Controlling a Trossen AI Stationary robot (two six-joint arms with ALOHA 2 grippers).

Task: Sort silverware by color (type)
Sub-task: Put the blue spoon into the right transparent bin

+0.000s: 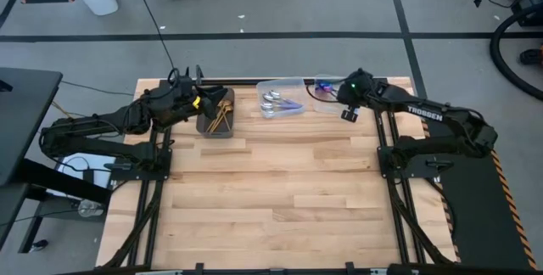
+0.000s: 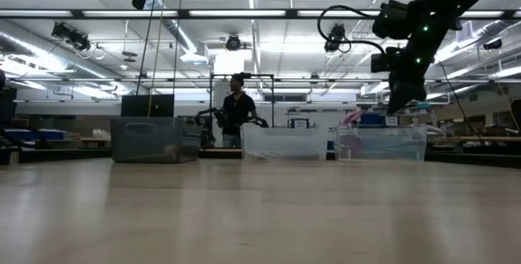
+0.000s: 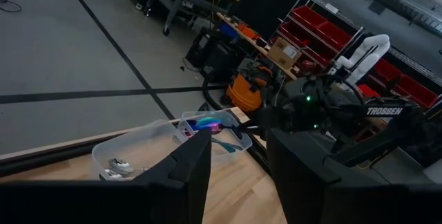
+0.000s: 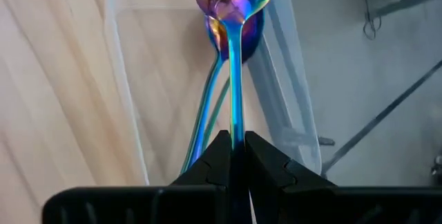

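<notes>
Holding a rainbow spoon (image 4: 235,58) by its handle, the right gripper (image 4: 235,156) is pinching it tight so it cannot slip. It is hanging bowl-down over the clear bin (image 1: 327,88) at the table's far right edge (another rainbow spoon already lies inside). The left gripper (image 3: 235,175) is waiting open over the gold spoons (image 1: 222,115).

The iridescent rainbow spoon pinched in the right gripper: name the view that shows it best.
The right wrist view: the iridescent rainbow spoon fills the picture, handle clamped in the right gripper. The high view gives only a purple speck, the left wrist view a small glint, and the low view a pink blur over the clear plastic container.
</notes>
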